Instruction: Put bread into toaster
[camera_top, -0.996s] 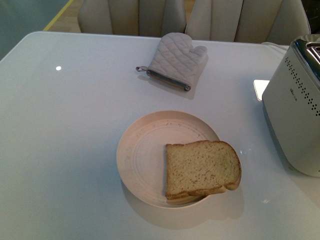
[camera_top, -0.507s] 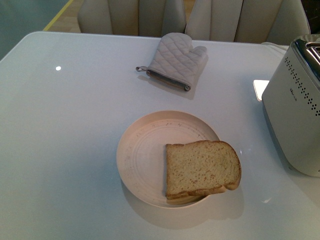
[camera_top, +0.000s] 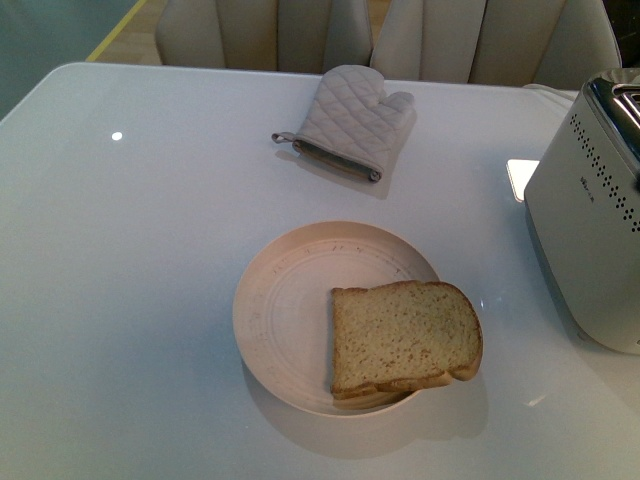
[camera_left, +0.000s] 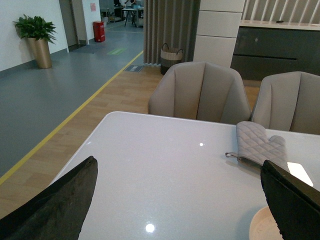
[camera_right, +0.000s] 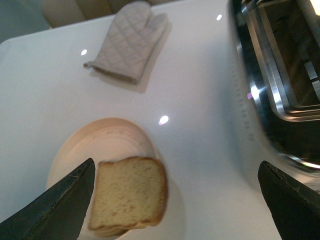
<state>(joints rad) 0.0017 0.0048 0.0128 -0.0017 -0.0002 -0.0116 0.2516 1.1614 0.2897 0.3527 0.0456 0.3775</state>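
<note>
Our left gripper (camera_left: 178, 165) and right gripper (camera_right: 176, 164) both gape empty; the bread slice (camera_top: 405, 338) overhangs the cream plate (camera_top: 285, 300) toward the toaster (camera_top: 590, 230), so we should pinch that free crust.

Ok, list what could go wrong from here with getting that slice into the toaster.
1. The bread lies flat and overhangs the rim of the plate. A pinch on that edge might tear the slice or drag the plate along.
2. The slice has to be turned upright. The slot on top of the toaster looks narrow, so a tilted slice could catch on the shiny rim and drop.
</note>
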